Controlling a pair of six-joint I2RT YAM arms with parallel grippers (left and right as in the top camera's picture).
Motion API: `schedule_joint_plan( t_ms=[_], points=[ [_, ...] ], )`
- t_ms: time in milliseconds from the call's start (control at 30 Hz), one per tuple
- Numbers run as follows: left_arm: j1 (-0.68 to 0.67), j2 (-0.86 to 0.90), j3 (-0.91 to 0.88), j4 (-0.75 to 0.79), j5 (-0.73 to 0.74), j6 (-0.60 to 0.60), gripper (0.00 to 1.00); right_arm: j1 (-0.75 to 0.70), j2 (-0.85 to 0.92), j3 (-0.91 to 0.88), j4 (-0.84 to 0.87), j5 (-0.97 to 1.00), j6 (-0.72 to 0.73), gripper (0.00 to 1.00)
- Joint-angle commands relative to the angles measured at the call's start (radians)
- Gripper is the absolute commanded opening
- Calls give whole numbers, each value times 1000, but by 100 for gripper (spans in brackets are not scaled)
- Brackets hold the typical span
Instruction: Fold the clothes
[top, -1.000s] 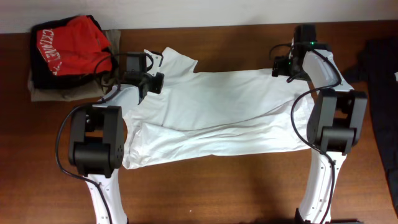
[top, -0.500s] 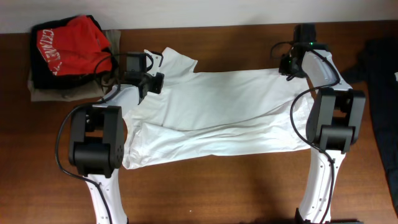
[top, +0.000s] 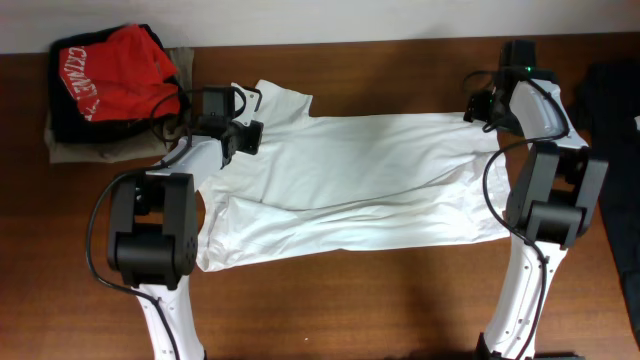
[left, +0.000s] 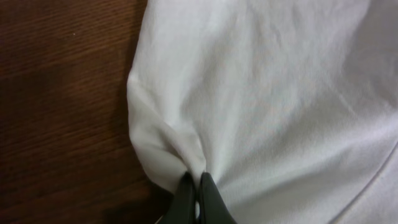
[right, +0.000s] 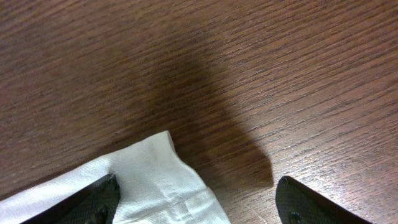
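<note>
A white shirt lies spread flat across the middle of a brown wooden bench. Its near hem is rumpled between the two arm bases. At the shirt's far left edge, the left gripper has its jaws clenched on a pinched fold of cloth. Over the last second the right gripper has swung outward from above the shirt to its far right corner. Its jaws are spread wide with the corner lying between them, ungrasped. This probably sets up a two-handed lift for the first fold. The fingertips show at the wrist view's lower edge, but contact with the cloth cannot be judged. Farther back on the left sits a red garment on a folded pile. A dark garment is cropped at the right edge.
</note>
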Motion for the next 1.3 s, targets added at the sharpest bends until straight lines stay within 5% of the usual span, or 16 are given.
schedule_joint_plan(
  t_ms=[0,100,333,667,833,1000,1267],
  points=[
    [7,-2,-32,-8,-22,6,0,2,45,16,9,4,-7,85],
    [7,-2,-32,-6,-22,6,1,4,76,16,30,-75,-32,82],
    [7,-2,-32,-5,-22,6,0,4,99,18,6,-80,-32,4],
    [7,-233,-29,-141,-23,5,1,-22,2,249,-412,12,169,4],
    [7,-327,-29,-356,-24,-35,0,-23,-111,254,-621,-21,190,4],
    [48,-371,-29,-637,-23,-225,1,-23,-204,253,-847,-21,190,4],
    [73,-370,-40,-897,-23,-241,1,-15,-225,28,-876,47,190,4]
  ],
)
